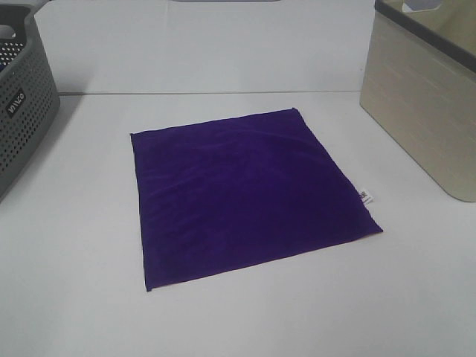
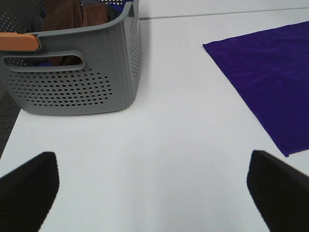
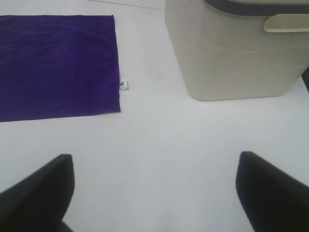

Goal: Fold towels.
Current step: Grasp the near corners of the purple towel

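The towel (image 1: 245, 193) is a deep purple square cloth lying flat and unfolded in the middle of the white table, with a small white tag (image 1: 366, 197) on its right edge. It also shows in the left wrist view (image 2: 270, 77) and in the right wrist view (image 3: 55, 65), where the tag (image 3: 124, 84) is visible. My left gripper (image 2: 152, 188) is open and empty over bare table, to the left of the towel. My right gripper (image 3: 154, 193) is open and empty over bare table, to the right of the towel. Neither gripper appears in the exterior high view.
A grey perforated basket (image 1: 22, 111) stands at the table's far left and holds brown cloths (image 2: 72, 14). A beige bin (image 1: 424, 104) stands at the far right and shows in the right wrist view (image 3: 231, 53). The white table (image 1: 245, 320) has bare surface in front.
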`<action>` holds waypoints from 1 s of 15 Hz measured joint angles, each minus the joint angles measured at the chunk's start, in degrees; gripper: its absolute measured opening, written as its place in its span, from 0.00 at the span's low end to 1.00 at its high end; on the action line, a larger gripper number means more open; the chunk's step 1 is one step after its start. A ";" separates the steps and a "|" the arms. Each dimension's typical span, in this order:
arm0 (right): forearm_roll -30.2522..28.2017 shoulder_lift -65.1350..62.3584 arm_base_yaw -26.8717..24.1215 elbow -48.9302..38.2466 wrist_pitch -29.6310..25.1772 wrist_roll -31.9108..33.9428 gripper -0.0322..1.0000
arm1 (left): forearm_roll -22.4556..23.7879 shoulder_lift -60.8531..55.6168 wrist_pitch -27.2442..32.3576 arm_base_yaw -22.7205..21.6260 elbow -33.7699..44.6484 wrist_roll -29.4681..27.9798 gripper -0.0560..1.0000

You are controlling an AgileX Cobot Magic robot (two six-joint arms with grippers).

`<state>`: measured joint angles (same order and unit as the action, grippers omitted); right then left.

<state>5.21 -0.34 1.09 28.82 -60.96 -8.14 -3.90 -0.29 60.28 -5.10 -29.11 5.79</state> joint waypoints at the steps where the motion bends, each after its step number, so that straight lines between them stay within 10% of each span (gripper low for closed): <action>1: 0.00 0.00 0.00 0.00 0.00 0.00 0.89 | 0.00 0.00 0.00 0.00 0.00 0.00 0.99; 15: 0.00 0.00 0.00 0.00 0.00 0.00 0.89 | 0.00 0.00 0.00 0.00 0.00 0.00 0.99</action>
<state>5.21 -0.34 1.09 28.82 -60.96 -8.14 -3.90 -0.29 60.28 -5.10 -29.11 5.79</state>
